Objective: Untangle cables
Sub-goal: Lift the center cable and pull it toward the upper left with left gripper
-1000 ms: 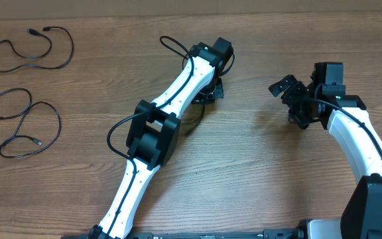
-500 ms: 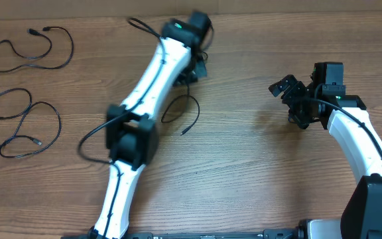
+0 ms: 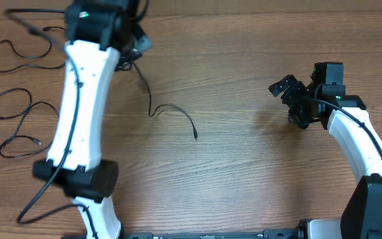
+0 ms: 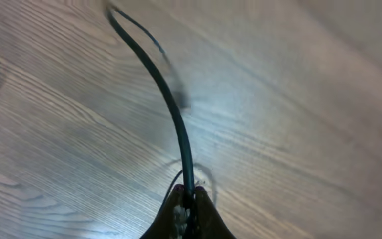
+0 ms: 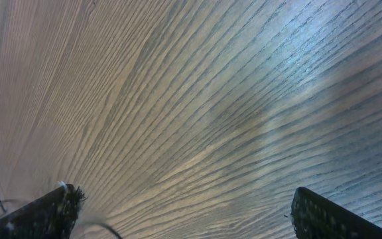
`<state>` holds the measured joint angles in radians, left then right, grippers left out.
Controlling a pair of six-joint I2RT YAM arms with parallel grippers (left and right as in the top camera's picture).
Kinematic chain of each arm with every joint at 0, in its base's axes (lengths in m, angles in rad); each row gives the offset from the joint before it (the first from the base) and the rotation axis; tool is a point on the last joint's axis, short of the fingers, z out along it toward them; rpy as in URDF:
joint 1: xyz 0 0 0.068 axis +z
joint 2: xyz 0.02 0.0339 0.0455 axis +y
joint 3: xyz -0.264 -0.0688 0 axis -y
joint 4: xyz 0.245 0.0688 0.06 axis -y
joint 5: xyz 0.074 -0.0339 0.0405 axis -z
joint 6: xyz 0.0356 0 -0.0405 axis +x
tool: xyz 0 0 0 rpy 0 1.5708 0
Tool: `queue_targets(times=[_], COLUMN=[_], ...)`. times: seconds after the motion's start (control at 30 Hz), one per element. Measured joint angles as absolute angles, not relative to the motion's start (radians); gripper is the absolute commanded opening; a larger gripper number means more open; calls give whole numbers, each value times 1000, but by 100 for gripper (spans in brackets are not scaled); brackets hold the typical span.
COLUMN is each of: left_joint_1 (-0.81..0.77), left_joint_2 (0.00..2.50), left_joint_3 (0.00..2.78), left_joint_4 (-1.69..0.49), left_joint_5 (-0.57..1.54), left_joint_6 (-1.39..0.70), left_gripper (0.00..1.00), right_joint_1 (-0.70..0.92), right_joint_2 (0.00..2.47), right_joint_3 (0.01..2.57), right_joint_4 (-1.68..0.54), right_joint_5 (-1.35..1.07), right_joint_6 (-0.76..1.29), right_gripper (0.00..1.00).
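Near the table's (image 3: 244, 186) far-left corner, my left gripper (image 4: 188, 194) was pinched shut on one limp, light cable (image 3: 172, 108), seemingly near its plug, trailing toward centre, while the right gripper (image 3: 286, 89) gaped empty.

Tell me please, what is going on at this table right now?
The left claw is shut on one end of a thin black cable near the far side of the brown wooden table; its rest trails toward the middle. Two other black cables lie in separate loose loops at the left. The right claw is open above bare wood, holding nothing.
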<state>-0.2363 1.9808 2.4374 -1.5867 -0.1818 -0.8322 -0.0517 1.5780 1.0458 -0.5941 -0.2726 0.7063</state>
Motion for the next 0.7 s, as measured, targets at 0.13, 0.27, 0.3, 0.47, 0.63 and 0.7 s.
queue_targets(times=[0.13, 0.27, 0.3, 0.47, 0.63, 0.7], left_joint_1=[-204, -196, -196, -196, -196, -196], left_joint_2=[1885, 1789, 1767, 1734, 1748, 1749], left_joint_3=[2437, 2437, 2438, 2449, 2448, 2448], left_joint_4=[-1582, -1554, -1542, -1523, -1478, -1459], left_joint_5=[-218, -276, -285, -314, -378, -421], left_joint_6=[-839, -829, -817, -738, -684, -650], left_gripper=[4, 5, 4, 4, 4, 4], right_joint_1=[-52, -52, -52, -52, -52, -52], right_joint_2=[1578, 1578, 1578, 1578, 1578, 1578], right_joint_3=[1046, 1046, 1046, 1046, 1046, 1046], right_joint_4=[-594, -594, -594, -594, -595, -594], right_joint_5=[-273, -273, -272, -273, -273, -273], right_joint_6=[706, 707, 706, 706, 706, 707], right_gripper=[100, 100, 100, 100, 100, 100])
